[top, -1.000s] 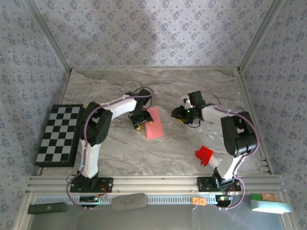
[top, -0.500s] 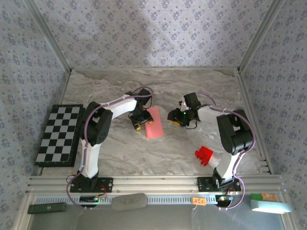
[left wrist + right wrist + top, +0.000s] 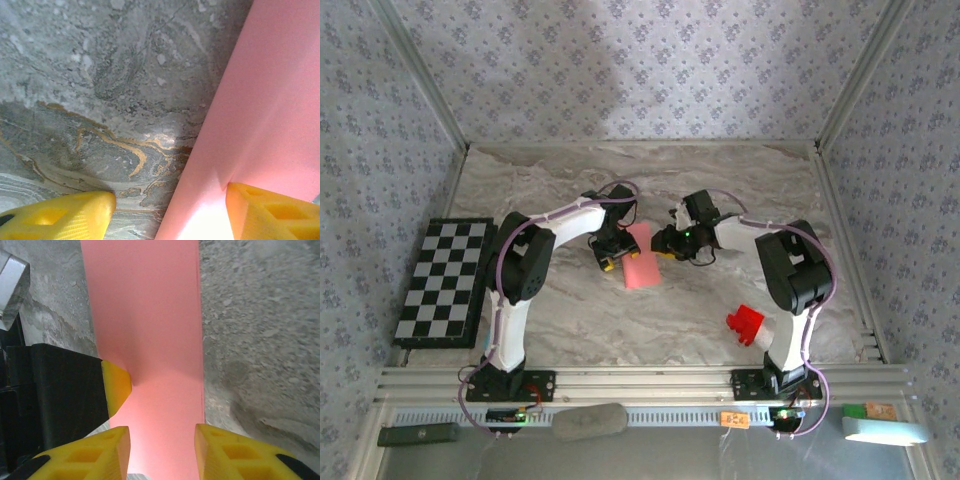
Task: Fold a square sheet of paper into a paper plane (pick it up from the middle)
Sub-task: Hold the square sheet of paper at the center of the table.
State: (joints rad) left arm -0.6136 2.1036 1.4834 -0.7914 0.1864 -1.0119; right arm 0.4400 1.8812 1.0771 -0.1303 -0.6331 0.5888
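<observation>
A salmon-pink sheet of thin paper (image 3: pixel 642 258), folded to a narrow strip, is laid mid-tabletop (image 3: pixel 570 320). Its long axis is run from 12 to 6 o'clock, and neither end is pointed. The left jaws are held apart at its 9 o'clock edge, one pad (image 3: pixel 272 215) pressed on it. The right jaws, also apart, are poised over it from 2 o'clock.
</observation>
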